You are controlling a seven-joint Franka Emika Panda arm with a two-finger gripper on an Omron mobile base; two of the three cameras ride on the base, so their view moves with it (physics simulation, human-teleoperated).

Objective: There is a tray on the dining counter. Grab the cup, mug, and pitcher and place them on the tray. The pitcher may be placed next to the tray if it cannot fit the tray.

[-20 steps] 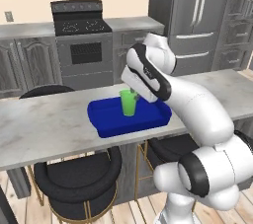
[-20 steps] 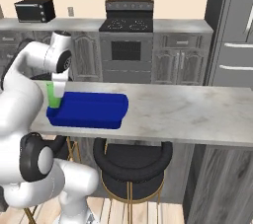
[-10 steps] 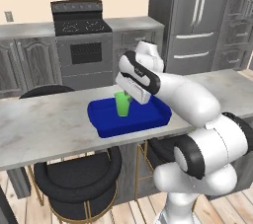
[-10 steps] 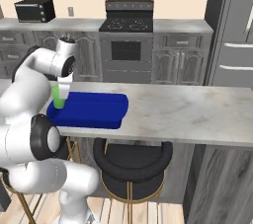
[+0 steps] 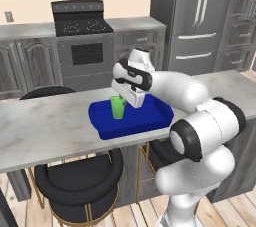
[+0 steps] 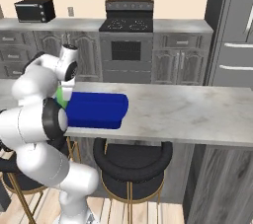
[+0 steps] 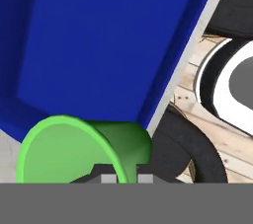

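My gripper is shut on the green cup, which is held low over the left end of the blue tray on the marble dining counter. I cannot tell whether the cup touches the tray floor. From the right base view, only a sliver of the cup peeks out behind my arm, beside the tray. Seen from the hand, the cup's rim sits just above my fingertips, with the tray beyond. The mug and the pitcher are out of view.
Round black stools stand under the counter's near edge. The counter runs bare to the right of the tray. A stove, cabinets and a fridge line the far wall.
The arm has carried the cup a little to the left and lower, toward the tray's left end. Its elbow has swung round. The tray has not moved.
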